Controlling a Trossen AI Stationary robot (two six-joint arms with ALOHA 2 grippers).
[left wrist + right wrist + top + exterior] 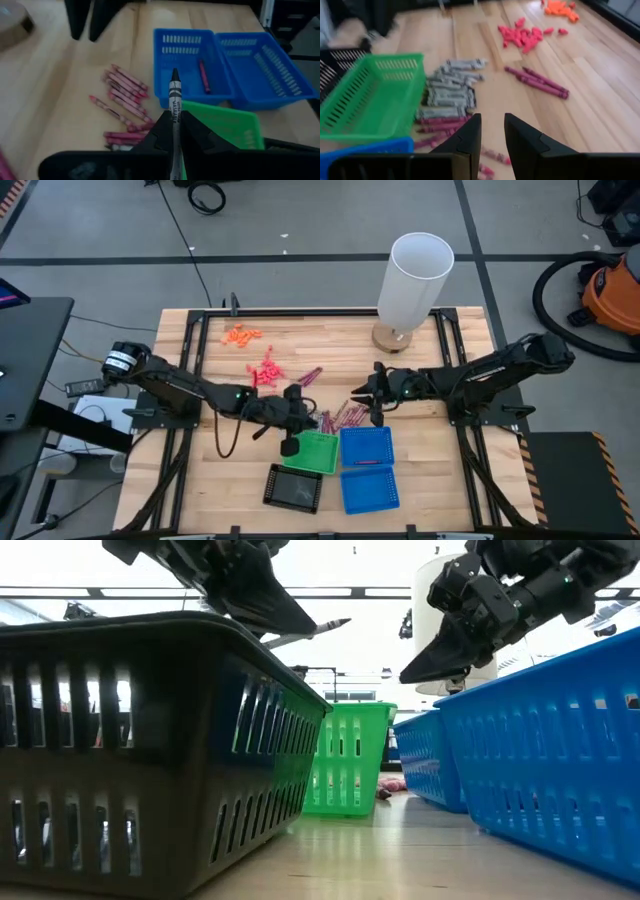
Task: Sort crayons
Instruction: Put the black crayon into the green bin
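Crayons (447, 92), sorting barely begun by the look of it: nearly the whole stock lies loose on the worktop (440, 470). Largest lot: grey-silver sticks heaped just beside the green tray (367, 95), with maroon ones touching that heap's near edge. Second lot: a spread of maroon crayons (122, 95) on bare wood next to the blue trays. Smaller lot: a few maroon sticks (537, 81) apart, nearer the coral-pink bits (525, 36). Sorted so far, as visible: one maroon crayon (204, 76) in the nearer blue tray (190, 62); the second blue tray (265, 65) shows nothing; the black tray (294, 488) cannot be judged. In transit: one grey-silver crayon (174, 102), clamped in the left gripper (172, 125) fingers above the green tray. Right gripper (492, 131) fingers stand slightly apart, holding nothing, over the mixed heap.
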